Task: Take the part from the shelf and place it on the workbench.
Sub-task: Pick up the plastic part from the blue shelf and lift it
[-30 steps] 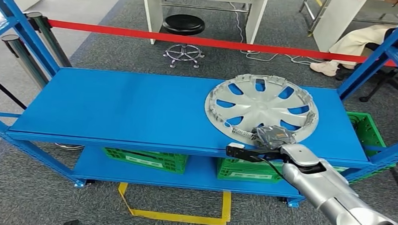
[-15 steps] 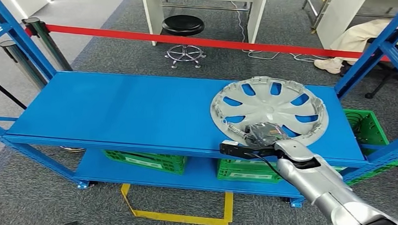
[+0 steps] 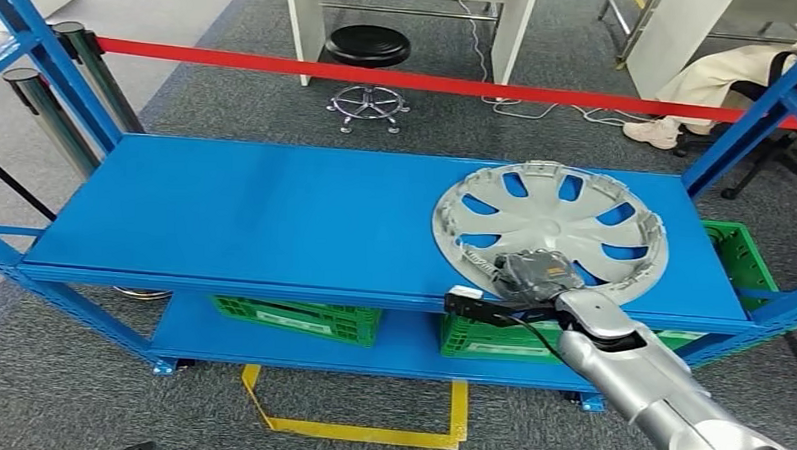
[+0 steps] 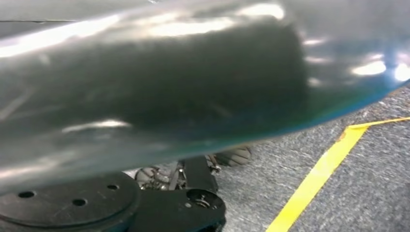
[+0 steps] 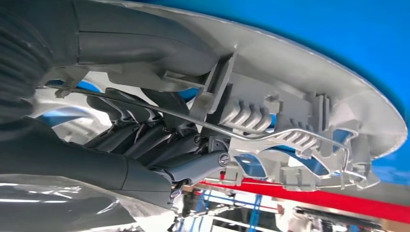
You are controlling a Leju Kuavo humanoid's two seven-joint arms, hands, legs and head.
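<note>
The part is a silver hubcap (image 3: 565, 216) with several slots, lying at the right end of the blue shelf's top board (image 3: 255, 220), hollow side up. My right hand (image 3: 535, 275) grips its near rim, with the silver arm coming in from the lower right. In the right wrist view the thick grey thumb (image 5: 140, 41) lies over the hubcap (image 5: 309, 87) rim and the dark fingers (image 5: 145, 140) curl beneath it, beside the wire retaining ring.
Green crates (image 3: 296, 317) stand on the lower shelf board. Blue uprights (image 3: 743, 117) frame both ends. Behind the shelf are a red barrier tape (image 3: 380, 76), a black stool (image 3: 368, 49) and a seated person (image 3: 710, 81). Yellow floor tape (image 3: 347, 431) lies below.
The hubcap, held by my right hand, has slid a little to the right along the shelf. The head camera has shifted slightly.
</note>
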